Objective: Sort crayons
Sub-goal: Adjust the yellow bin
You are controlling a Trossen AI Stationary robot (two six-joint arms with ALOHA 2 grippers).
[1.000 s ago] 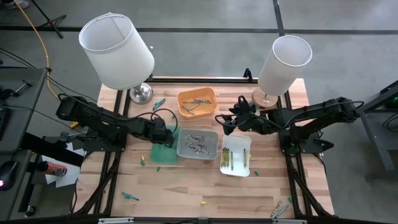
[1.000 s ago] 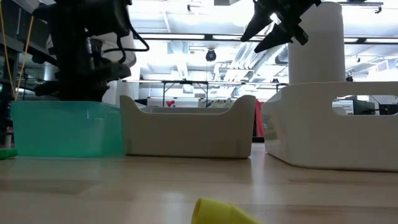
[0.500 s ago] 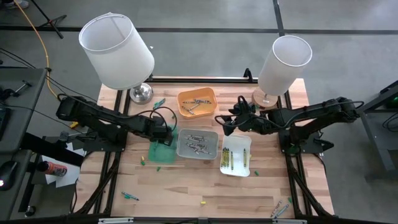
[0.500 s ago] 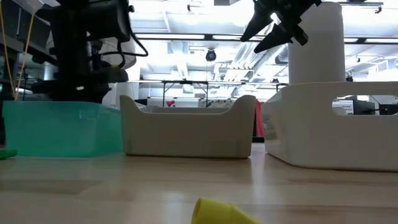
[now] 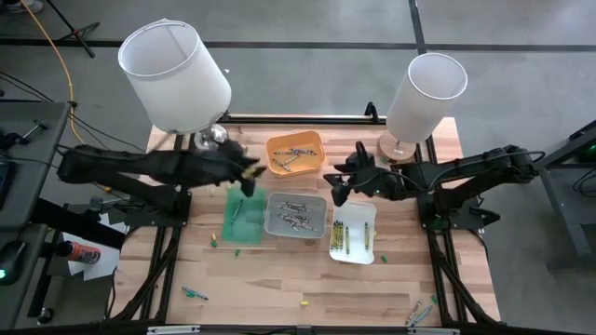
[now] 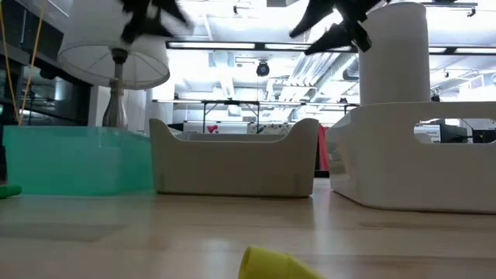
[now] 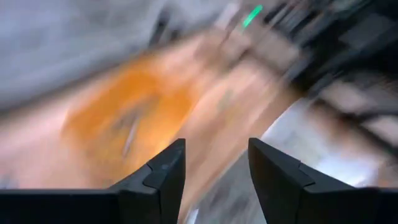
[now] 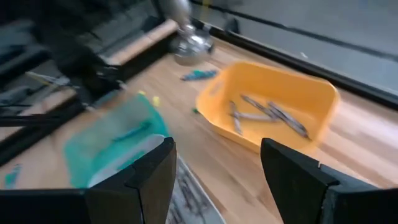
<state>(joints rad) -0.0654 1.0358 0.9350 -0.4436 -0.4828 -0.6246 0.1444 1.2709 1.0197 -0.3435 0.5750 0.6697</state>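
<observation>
Several crayons lie loose on the table (image 5: 279, 279): a green one (image 5: 194, 293) at seven o'clock, a yellow one (image 5: 303, 302) at six, more (image 5: 419, 312) at five. To sort well, each arm should probably take one stick at a time, close low on its middle, and match its wrap to the tray.

Left gripper (image 5: 250, 167) hangs at about eleven o'clock between the green tray (image 5: 242, 219) and the orange tray (image 5: 294, 154), fingers apart, holding nothing.

Right gripper (image 5: 337, 181) hovers near centre, above the gap between the grey tray (image 5: 296, 216) and the white tray (image 5: 354, 233), fingers spread wide and empty.
</observation>
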